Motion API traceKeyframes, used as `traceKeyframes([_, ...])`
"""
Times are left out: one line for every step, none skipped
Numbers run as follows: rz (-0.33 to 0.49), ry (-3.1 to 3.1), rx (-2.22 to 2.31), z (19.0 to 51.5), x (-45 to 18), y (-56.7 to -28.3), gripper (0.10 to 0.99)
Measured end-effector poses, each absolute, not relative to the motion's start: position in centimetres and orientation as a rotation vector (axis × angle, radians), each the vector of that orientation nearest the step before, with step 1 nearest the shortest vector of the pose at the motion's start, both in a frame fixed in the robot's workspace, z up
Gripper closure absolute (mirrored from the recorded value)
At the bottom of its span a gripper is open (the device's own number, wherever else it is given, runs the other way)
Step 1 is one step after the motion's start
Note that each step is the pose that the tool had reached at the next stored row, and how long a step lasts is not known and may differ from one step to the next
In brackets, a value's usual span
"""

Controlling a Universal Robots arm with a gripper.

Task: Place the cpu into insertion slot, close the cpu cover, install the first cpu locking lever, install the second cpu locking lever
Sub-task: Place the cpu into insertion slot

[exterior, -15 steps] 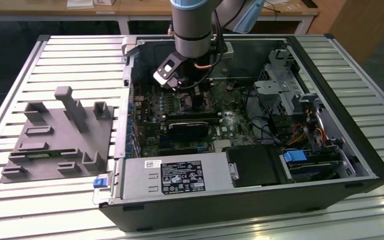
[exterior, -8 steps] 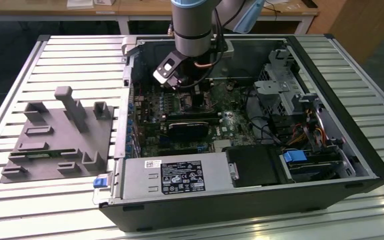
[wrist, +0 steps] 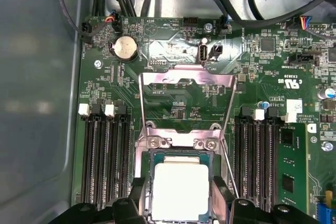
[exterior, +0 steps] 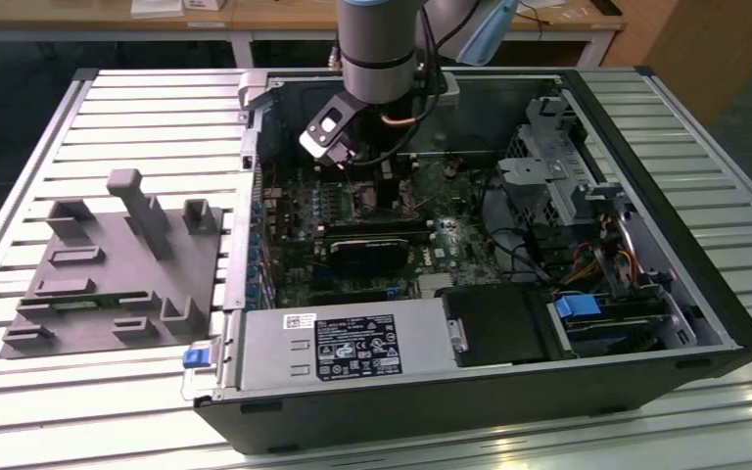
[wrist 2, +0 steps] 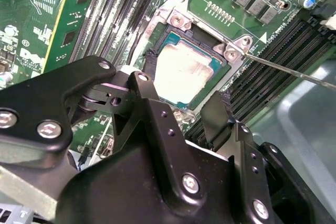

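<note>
Looks like a robotics lab: robot arm (exterior: 379, 49) over an opened computer case (exterior: 481, 411) on a slatted metal bench (exterior: 154, 108), wooden desks (exterior: 285, 14) behind.

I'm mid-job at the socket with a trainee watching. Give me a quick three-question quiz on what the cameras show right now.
1. True or false: the cpu cover is shut over the cpu.
2. Where does the cpu lie? A) in the insertion slot; B) on the grey fixture outside the case; C) across a memory slot.
3. Fill in: the tool hangs right over the ____.
Key: 1 false, the cover is swung back and open. 2 A. 3 cpu.
</note>
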State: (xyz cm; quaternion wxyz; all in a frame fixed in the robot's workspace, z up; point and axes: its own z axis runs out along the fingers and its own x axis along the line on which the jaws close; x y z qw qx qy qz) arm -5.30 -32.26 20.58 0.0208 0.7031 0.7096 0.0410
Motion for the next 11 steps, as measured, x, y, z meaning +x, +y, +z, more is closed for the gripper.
traceKeyframes([0.128, 2.2, 2.18, 20.58, -5.29, -32.25, 0.475])
traceKeyframes([0.128, 2.2, 2.18, 20.58, -5.3, -32.25, 0.475])
traceKeyframes([0.128, 2.2, 2.18, 20.59, -5.3, -32.26, 0.475])
traceKeyframes([0.127, 2.2, 2.18, 20.61, -5.3, -32.26, 0.475])
traceKeyframes([0.127, 2.2, 2.18, 20.61, -5.3, -32.26, 0.475])
traceKeyframes([0.127, 2.2, 2.18, 20.62, -5.3, -32.26, 0.475])
traceKeyframes([0.127, 2.2, 2.18, 20.63, -5.3, -32.26, 0.49])
traceKeyframes([0.127, 2.2, 2.18, 20.64, -5.3, -32.26, 0.49])
traceKeyframes([0.127, 2.2, 2.18, 20.65, -5.3, -32.26, 0.553])
traceKeyframes([0.127, 2.2, 2.18, 20.65, -5.3, -32.26, 0.553])
traceKeyframes([0.127, 2.2, 2.18, 20.66, -5.3, -32.26, 0.616])
